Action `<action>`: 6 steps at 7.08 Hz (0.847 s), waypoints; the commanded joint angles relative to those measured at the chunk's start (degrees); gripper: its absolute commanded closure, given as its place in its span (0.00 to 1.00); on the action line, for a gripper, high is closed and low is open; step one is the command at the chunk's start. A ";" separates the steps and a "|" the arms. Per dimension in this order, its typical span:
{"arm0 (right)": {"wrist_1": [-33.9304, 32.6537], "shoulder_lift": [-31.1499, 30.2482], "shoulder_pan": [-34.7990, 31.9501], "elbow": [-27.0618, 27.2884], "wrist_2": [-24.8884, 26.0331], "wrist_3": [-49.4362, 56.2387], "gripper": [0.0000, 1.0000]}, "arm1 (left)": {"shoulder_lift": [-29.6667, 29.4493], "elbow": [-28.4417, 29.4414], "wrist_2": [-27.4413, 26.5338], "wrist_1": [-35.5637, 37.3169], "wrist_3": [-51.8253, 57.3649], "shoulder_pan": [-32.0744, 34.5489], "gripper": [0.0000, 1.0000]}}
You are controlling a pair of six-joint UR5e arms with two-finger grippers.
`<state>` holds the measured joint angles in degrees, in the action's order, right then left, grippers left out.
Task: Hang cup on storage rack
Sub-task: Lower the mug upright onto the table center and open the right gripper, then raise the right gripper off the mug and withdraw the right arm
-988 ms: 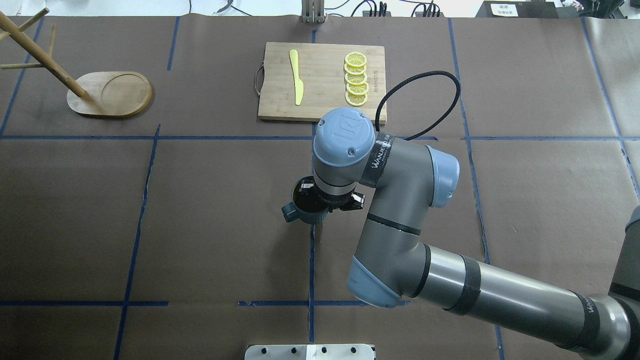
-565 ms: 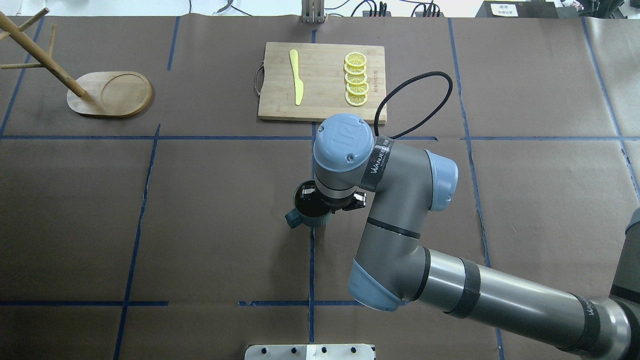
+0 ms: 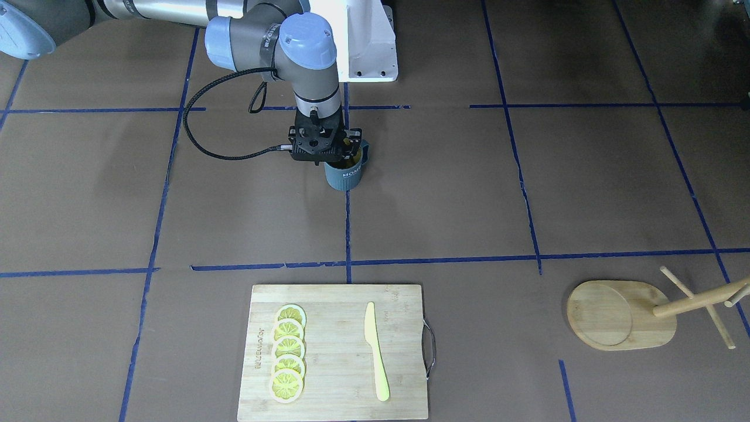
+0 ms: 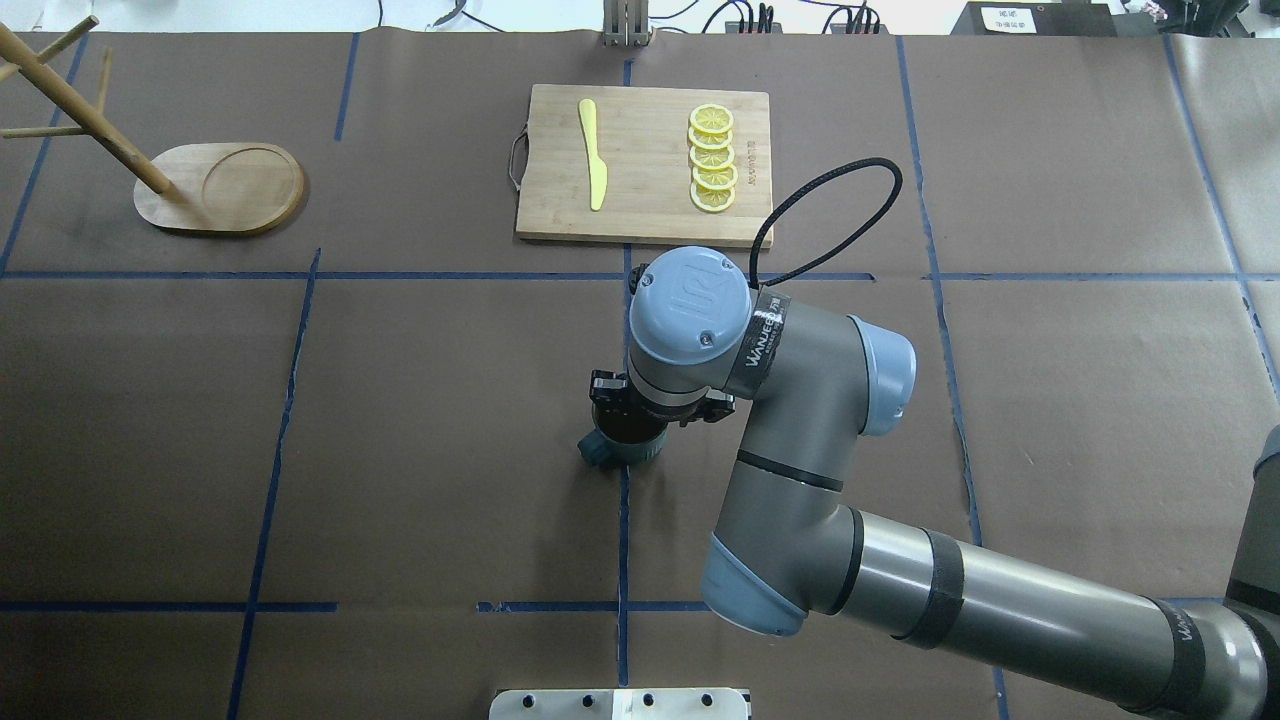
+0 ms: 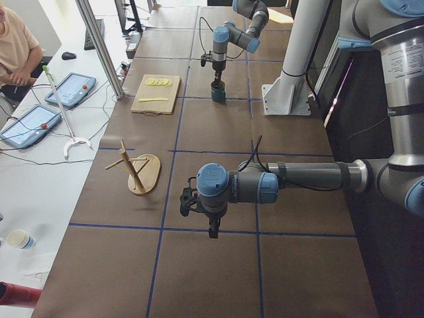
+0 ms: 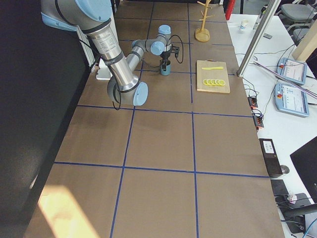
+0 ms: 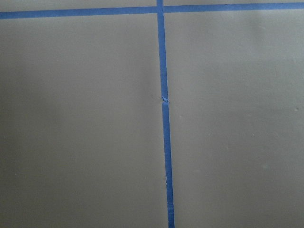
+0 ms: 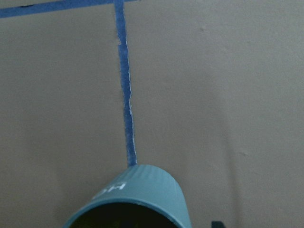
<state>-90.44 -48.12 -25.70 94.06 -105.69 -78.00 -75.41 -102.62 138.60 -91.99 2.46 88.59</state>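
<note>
One cup, one storage rack.

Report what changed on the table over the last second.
The right tool began to open to let go of the cup. The storage rack and cutting board stayed put.
</note>
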 commanded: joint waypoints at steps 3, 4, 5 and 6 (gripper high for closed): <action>-8.83 -1.36 -3.11 11.72 -1.53 0.74 0.00 | 0.00 -0.04 0.00 -0.29 0.00 0.00 0.00; -10.70 -1.45 -5.21 13.06 -2.40 3.10 0.00 | 0.00 -0.04 -0.09 -0.29 0.00 0.00 0.00; -10.72 -3.28 -8.89 13.25 -5.81 8.17 0.00 | 0.00 0.14 -0.17 -0.47 0.09 0.00 0.00; -10.55 -6.69 -14.23 13.95 -10.63 14.74 0.00 | 0.00 -0.12 -0.18 -0.47 0.09 0.00 0.00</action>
<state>-100.70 -51.63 -34.44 107.10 -111.48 -70.12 -75.41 -102.62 138.47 -92.40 2.52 88.59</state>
